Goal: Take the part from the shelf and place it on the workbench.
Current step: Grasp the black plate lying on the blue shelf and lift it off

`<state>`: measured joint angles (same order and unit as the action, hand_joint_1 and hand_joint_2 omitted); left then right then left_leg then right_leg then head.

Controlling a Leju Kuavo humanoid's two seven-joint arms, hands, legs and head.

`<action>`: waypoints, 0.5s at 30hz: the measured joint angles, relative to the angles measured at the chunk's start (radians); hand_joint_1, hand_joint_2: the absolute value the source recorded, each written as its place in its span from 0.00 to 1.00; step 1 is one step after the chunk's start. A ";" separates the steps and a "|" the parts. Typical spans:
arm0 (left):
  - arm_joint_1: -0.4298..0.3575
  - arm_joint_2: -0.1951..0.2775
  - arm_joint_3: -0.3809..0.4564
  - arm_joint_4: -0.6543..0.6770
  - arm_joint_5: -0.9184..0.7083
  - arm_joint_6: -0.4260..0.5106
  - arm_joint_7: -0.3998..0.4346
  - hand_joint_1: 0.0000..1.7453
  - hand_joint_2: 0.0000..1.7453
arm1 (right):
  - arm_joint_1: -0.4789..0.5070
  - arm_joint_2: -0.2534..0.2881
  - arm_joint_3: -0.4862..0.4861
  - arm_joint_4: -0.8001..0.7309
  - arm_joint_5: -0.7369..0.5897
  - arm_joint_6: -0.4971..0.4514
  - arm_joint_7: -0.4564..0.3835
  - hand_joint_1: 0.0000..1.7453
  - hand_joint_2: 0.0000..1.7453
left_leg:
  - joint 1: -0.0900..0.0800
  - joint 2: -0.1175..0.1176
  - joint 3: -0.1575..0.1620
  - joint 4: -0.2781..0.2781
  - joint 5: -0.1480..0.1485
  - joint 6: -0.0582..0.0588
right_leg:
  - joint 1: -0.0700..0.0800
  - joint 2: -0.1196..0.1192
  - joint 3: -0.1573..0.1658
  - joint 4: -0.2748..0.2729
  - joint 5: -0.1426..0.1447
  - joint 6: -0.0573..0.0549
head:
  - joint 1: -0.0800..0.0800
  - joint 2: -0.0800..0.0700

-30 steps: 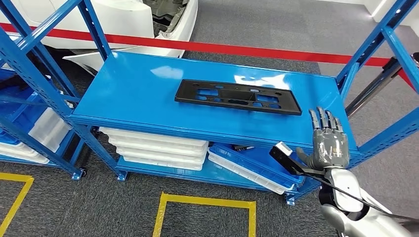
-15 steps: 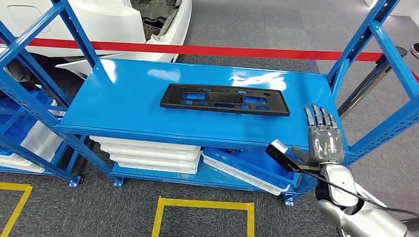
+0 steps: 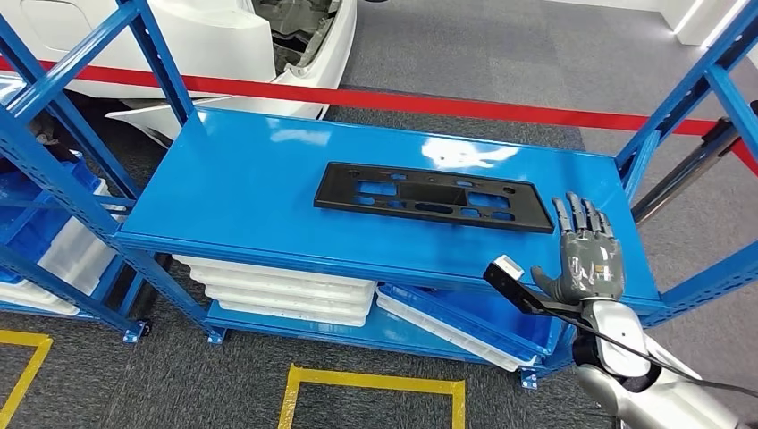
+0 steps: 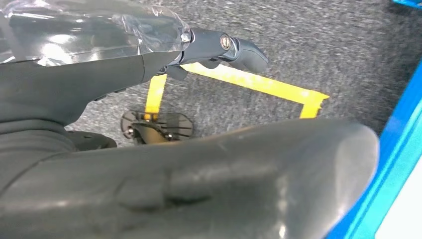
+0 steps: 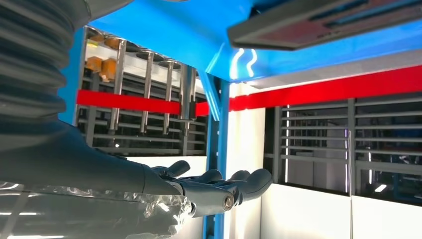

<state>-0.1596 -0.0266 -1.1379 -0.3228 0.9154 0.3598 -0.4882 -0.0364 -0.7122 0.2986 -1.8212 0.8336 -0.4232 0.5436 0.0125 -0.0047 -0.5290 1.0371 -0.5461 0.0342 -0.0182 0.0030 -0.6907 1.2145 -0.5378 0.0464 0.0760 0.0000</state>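
Note:
The part [image 3: 432,197] is a long flat black plate with cut-outs, lying on the top board of the blue shelf [image 3: 241,179], right of its middle. My right hand [image 3: 587,257] is open, fingers straight and apart, at the shelf's front right corner, just off the part's right end and not touching it. The right wrist view shows the right hand's fingers [image 5: 219,188] stretched out with nothing in them, and the part [image 5: 323,22] apart from them. My left hand [image 4: 164,164] hangs over the grey floor, its fingers [image 4: 224,47] holding nothing.
Blue shelf posts [image 3: 679,98] rise at both ends of the board. Stacked white trays [image 3: 277,279] and a tilted blue tray [image 3: 465,308] lie on the lower level. Behind are a red barrier tape [image 3: 465,105] and a white car body [image 3: 223,36]. Yellow floor marks [image 3: 371,384] lie in front.
The whole picture has shifted a little, so the camera moved. My right hand stays open near the part's right end; the part lies where it was.

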 joint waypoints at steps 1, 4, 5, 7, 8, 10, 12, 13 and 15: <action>0.000 0.000 0.000 0.000 0.001 0.007 0.000 0.00 0.00 | -0.001 0.000 0.000 0.001 0.000 -0.001 0.000 0.00 1.00 | 0.000 -0.001 0.011 -0.002 -0.008 -0.002 | 0.001 0.000 0.018 -0.062 0.044 -0.003 | 0.001 0.000; -0.004 -0.001 0.000 0.000 0.002 0.032 0.002 0.00 0.00 | 0.000 0.001 0.002 0.004 -0.003 -0.006 -0.001 0.00 1.00 | 0.000 -0.001 0.025 -0.008 -0.020 -0.012 | 0.010 0.000 0.038 -0.151 0.079 -0.017 | 0.000 0.000; -0.004 -0.002 0.000 0.000 0.003 0.038 0.004 0.00 0.00 | 0.000 0.001 0.003 0.005 -0.007 -0.008 -0.002 0.00 1.00 | -0.001 -0.001 0.027 -0.007 -0.021 -0.017 | 0.013 0.000 0.036 -0.156 0.077 -0.024 | 0.001 0.000; -0.002 -0.004 0.000 0.000 0.006 0.055 0.009 0.00 0.00 | 0.001 0.000 0.003 0.005 -0.029 -0.018 -0.011 0.00 1.00 | -0.004 -0.001 0.034 -0.005 -0.024 -0.028 | 0.013 0.001 0.048 -0.173 0.084 -0.040 | 0.003 0.000; -0.002 -0.004 0.000 0.000 0.008 0.062 0.012 0.00 0.00 | 0.001 0.000 0.003 0.006 -0.051 -0.026 -0.020 0.00 1.00 | -0.005 0.000 0.038 0.004 -0.030 -0.032 | 0.010 0.001 0.057 -0.178 0.082 -0.044 | 0.001 0.000; -0.006 -0.005 0.000 0.000 0.012 0.073 0.016 0.00 0.00 | -0.001 0.002 0.004 0.006 -0.102 -0.048 -0.044 0.00 1.00 | -0.006 0.000 0.016 0.067 -0.069 -0.037 | 0.006 -0.001 0.075 -0.189 0.079 -0.053 | -0.007 0.000; -0.007 -0.005 0.000 0.000 0.015 0.078 0.017 0.00 0.00 | -0.001 0.006 0.005 0.006 -0.136 -0.060 -0.060 0.00 0.50 | -0.006 0.000 -0.049 0.187 -0.128 -0.041 | 0.008 -0.002 0.081 -0.189 0.073 -0.061 | -0.014 0.000; -0.005 -0.005 0.000 0.000 0.016 0.079 0.017 0.00 0.00 | 0.000 0.008 0.006 0.006 -0.145 -0.062 -0.065 0.00 0.25 | -0.006 0.000 -0.083 0.238 -0.145 -0.043 | 0.010 -0.002 0.082 -0.188 0.070 -0.063 | -0.015 0.000; -0.003 -0.005 0.000 0.000 0.017 0.082 0.018 0.00 0.00 | 0.001 0.012 0.007 0.006 -0.176 -0.067 -0.078 0.00 0.00 | -0.006 0.000 -0.109 0.249 -0.123 -0.041 | 0.011 -0.001 0.088 -0.186 0.063 -0.064 | -0.016 0.000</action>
<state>-0.1623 -0.0313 -1.1379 -0.3227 0.9327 0.4414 -0.4703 -0.0357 -0.7007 0.3058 -1.8154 0.6575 -0.4905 0.4654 0.0063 -0.0044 -0.6380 1.2858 -0.6687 -0.0068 -0.0074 0.0023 -0.6030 1.0289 -0.4747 -0.0171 0.0598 0.0000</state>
